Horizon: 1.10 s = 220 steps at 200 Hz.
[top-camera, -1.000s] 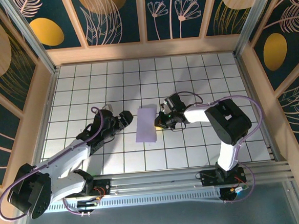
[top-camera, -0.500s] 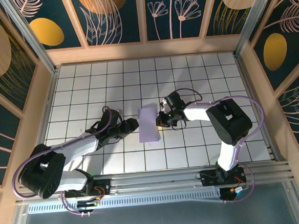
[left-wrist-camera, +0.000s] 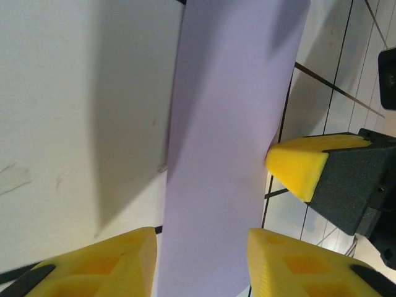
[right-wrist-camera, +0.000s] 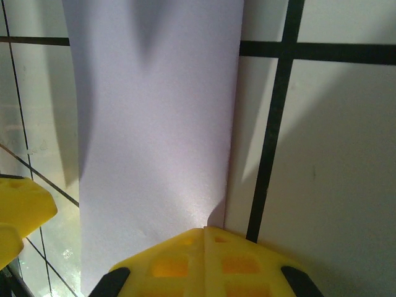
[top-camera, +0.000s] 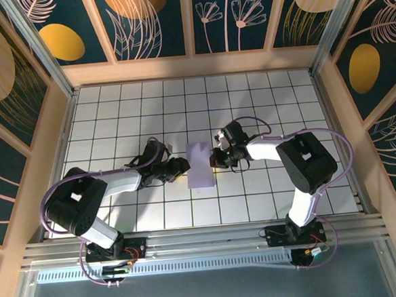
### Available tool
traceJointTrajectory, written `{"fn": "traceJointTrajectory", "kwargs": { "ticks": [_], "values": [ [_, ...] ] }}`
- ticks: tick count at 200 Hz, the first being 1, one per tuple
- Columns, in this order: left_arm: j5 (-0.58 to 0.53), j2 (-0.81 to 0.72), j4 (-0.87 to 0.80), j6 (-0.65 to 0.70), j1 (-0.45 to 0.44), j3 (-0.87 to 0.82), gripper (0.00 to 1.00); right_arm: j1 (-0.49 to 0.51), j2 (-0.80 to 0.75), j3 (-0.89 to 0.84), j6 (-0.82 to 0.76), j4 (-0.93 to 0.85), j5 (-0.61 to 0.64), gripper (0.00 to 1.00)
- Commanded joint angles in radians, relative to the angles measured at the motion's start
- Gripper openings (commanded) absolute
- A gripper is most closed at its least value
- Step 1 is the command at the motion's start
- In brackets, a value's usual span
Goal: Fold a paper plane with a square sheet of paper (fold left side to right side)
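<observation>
The sheet of paper (top-camera: 200,165) lies flat on the white grid table (top-camera: 114,113), close to its middle in the top view. It is a narrow lavender strip, about 1 tile wide and 2 long, with its long axis running from 12 to 6 o'clock.

The left gripper (top-camera: 181,166) sits low at the strip's 9 o'clock edge, with its arm reaching in from 8 o'clock. In the left wrist view its 2 yellow fingers (left-wrist-camera: 105,266) stand apart at the bottom of the frame. The paper (left-wrist-camera: 229,154) runs up through the gap between them toward 12 o'clock. The jaws are open around the strip, and I cannot tell whether either pad touches it.

The right gripper (top-camera: 216,159) is at the strip's 3 o'clock edge. In the right wrist view its yellow fingers (right-wrist-camera: 204,260) are pressed together with no gap, so the jaws are closed. Their joined tip meets the paper's (right-wrist-camera: 154,124) edge at 6 o'clock of that frame, pinching the edge. The left wrist view shows that same yellow tip (left-wrist-camera: 300,164) against the strip's 3 o'clock edge.
</observation>
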Motion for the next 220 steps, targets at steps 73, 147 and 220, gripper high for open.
{"fn": "traceJointTrajectory", "kwargs": {
  "ticks": [73,147,220],
  "values": [
    [0.003,0.101,-0.036,0.072,-0.002,0.076,0.39,-0.005,-0.008,-0.032,-0.029,-0.071,0.038,0.00],
    [0.069,0.164,-0.024,0.101,-0.014,0.098,0.35,-0.005,-0.003,-0.030,-0.027,-0.069,0.038,0.00],
    [0.036,0.105,-0.012,0.079,-0.019,0.101,0.34,-0.005,-0.007,-0.027,-0.031,-0.072,0.036,0.00]
  ]
}}
